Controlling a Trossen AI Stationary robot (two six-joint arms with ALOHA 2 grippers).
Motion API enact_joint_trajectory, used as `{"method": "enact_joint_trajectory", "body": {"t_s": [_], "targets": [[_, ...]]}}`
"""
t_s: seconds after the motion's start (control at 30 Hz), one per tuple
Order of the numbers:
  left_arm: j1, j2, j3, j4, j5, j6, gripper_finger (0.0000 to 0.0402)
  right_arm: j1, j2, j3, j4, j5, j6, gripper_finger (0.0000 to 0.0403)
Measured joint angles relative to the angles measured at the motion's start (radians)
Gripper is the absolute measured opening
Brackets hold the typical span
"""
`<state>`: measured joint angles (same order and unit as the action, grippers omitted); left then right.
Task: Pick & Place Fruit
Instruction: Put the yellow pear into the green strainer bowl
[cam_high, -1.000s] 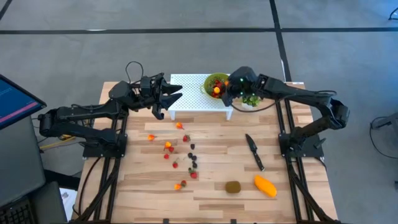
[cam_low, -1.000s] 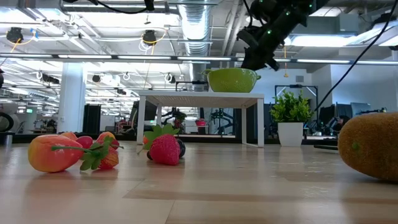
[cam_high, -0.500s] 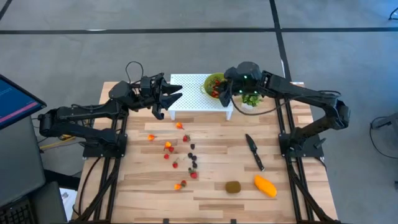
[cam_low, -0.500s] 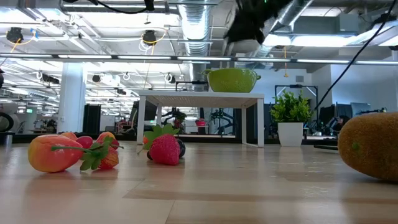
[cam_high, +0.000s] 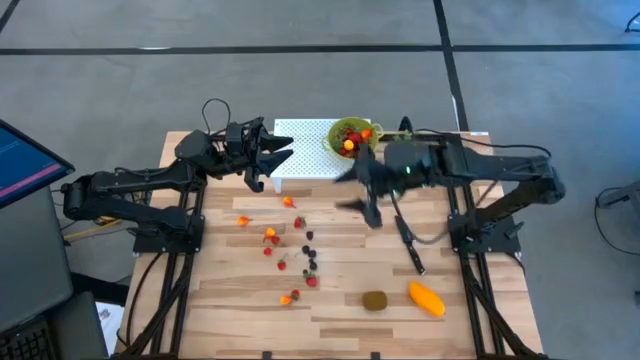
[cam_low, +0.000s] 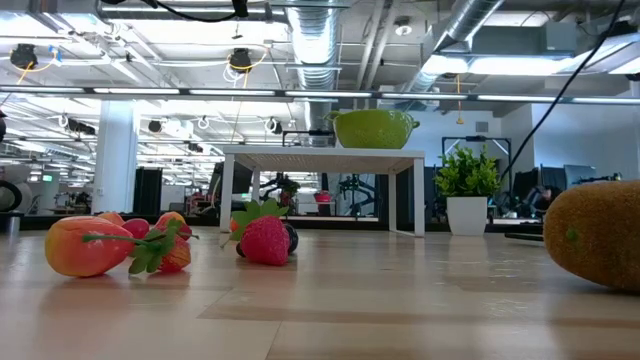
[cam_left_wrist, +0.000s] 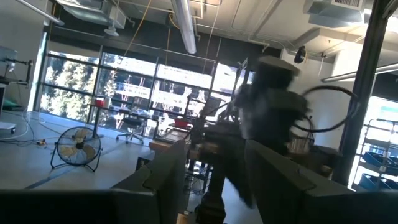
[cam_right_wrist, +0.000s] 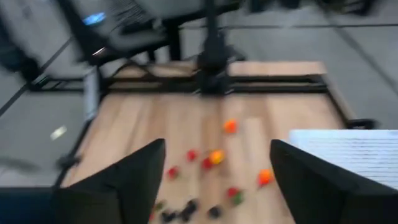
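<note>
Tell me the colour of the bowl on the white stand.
Green. The bowl shows best in the low view, sitting on the white stand.

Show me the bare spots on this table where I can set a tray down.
Free: the front left corner of the table, left of the berries; the strip between berries and knife, though the right pincer hangs over its far end. Crowded: the berries mid-table, kiwi and mango front right, the white stand and bowl at the back.

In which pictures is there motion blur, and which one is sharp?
High view: the right gripper is smeared over the table. Right wrist view: everything is blurred, the berries too. Low view: sharp, with a crisp strawberry.
</note>
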<state>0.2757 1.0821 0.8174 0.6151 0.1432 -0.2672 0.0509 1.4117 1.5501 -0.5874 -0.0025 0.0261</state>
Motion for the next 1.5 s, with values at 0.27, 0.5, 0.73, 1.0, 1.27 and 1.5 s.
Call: {"method": "enact_joint_trajectory", "body": {"t_s": [0.27, 0.5, 0.73, 1.0, 1.27, 1.5], "targets": [[0.000, 0.000, 0.000, 0.000, 0.000, 0.000, 0.0159, 0.243, 0.000, 0.000, -0.097, 0.026, 0.146, 0.0341], [0.000, 0.000, 0.000, 0.000, 0.000, 0.000, 0.0159, 0.326, 0.069, -0.001, -0.094, 0.254, 0.176, 0.0339], [0.000, 0.000, 0.000, 0.000, 0.000, 0.000, 0.0159, 0.317, 0.234, -0.001, -0.093, 0.272, 0.196, 0.0323], [0.000, 0.000, 0.000, 0.000, 0.000, 0.000, 0.0159, 0.281, 0.252, -0.002, -0.307, 0.272, 0.225, 0.0283], [0.000, 0.000, 0.000, 0.000, 0.000, 0.000, 0.0159, 0.165, 0.004, -0.216, -0.327, 0.240, 0.153, 0.0139], [0.000, 0.000, 0.000, 0.000, 0.000, 0.000, 0.0159, 0.024, -0.387, -0.603, -0.063, 0.106, 0.146, 0.0008]]}}
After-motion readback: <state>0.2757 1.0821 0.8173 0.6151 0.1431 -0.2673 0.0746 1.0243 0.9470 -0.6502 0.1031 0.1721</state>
